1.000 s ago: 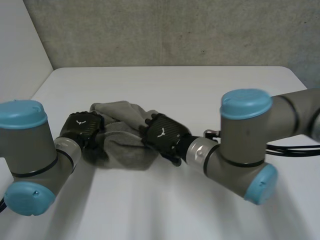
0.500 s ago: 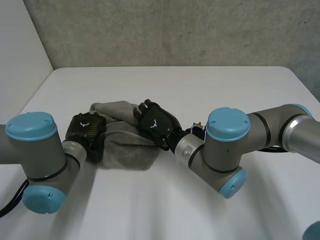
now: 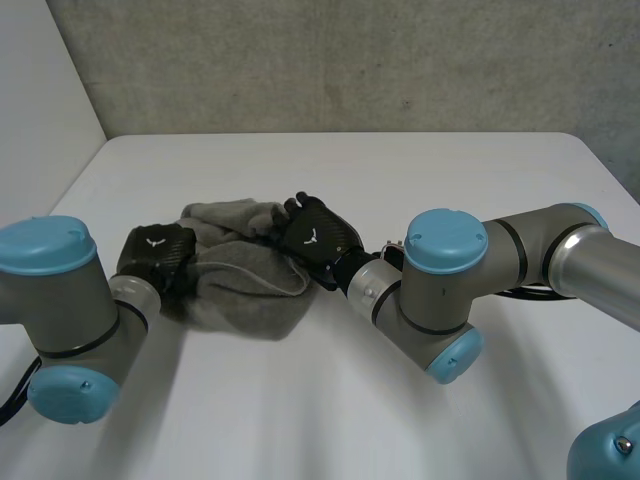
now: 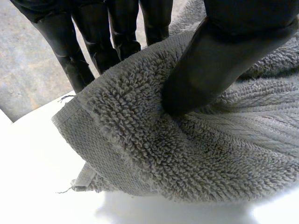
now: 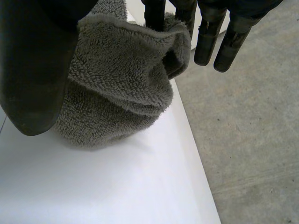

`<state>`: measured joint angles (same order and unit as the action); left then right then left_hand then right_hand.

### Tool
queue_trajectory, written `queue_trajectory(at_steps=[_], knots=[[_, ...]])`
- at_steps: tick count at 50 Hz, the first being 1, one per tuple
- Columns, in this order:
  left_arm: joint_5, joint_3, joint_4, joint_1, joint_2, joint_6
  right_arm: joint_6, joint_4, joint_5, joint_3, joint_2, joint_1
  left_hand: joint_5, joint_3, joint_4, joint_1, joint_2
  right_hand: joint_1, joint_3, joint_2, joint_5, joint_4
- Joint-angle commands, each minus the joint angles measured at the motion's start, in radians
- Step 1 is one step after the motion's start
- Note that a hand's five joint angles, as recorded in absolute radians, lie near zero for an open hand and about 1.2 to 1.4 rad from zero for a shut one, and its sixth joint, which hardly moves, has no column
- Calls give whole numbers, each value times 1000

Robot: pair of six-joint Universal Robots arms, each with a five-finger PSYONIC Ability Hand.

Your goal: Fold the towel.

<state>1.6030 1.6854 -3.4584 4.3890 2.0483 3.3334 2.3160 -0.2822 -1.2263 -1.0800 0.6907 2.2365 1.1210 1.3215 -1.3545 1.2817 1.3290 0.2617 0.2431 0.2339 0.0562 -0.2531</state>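
Bunching hides the towel's (image 3: 240, 285) corners; it sits crumpled left of centre on the tabletop (image 3: 450, 180). Left robot hand (image 3: 158, 255) pinches its left edge btwn thumb & fingers. Right robot hand (image 3: 318, 238) pinches a rear-right fold. Far & right tabletop lie open.

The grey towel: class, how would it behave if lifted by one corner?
Probably floppy: the towel lies bunched in folds between the left hand and right hand. Likely grippy, not slippery: the left wrist view shows thick looped pile. It should drape, not roll.
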Motion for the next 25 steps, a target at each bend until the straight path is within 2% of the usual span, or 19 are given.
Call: queue_trajectory(at_steps=[1, 11, 14, 16, 17, 19, 20, 21, 25], knots=[[0, 11, 5, 6, -25, 0, 16, 0, 5, 6, -31, 0, 101, 75, -42, 115, 67, -87, -69, -59, -56, 79], [-2, 65, 5, 4, -80, 2, 16, -8, 1, 40, -71, 0, 101, 75, -42, 115, 67, -87, -69, -59, -56, 79], [-3, 74, 5, 3, -89, 2, 20, -8, -1, 52, -74, 0, 101, 75, -42, 115, 67, 5, 24, 33, 36, -14], [-3, 77, 7, 1, -99, 2, 20, -9, -1, 61, -73, 3, 101, 75, -42, 115, 67, 297, 316, 325, 328, -306], [-3, 77, 7, 1, -99, 2, 20, -9, -1, 61, -73, 3, 101, 75, -42, 115, 67, 299, 317, 327, 330, -307], [-3, 76, 10, 1, -108, 2, 19, -18, -2, 81, -71, 5, 101, 75, -42, 115, 67, 991, 1010, 1019, 1022, -1000], [-3, 76, 10, 1, -108, 2, 19, -18, -2, 81, -71, 5, 101, 75, -42, 115, 67, 995, 1013, 1022, 1026, -1003], [-3, 73, 10, 1, -115, 2, 17, -24, -2, 97, -69, 8, 101, 75, -42, 115, 67, 1133, 1152, 1161, 1164, -1142], [-3, 48, 8, 4, -125, 2, 19, -31, -24, 141, -62, 9, 101, 75, -42, 115, 67, 1135, 1153, 1162, 1166, -1143]])
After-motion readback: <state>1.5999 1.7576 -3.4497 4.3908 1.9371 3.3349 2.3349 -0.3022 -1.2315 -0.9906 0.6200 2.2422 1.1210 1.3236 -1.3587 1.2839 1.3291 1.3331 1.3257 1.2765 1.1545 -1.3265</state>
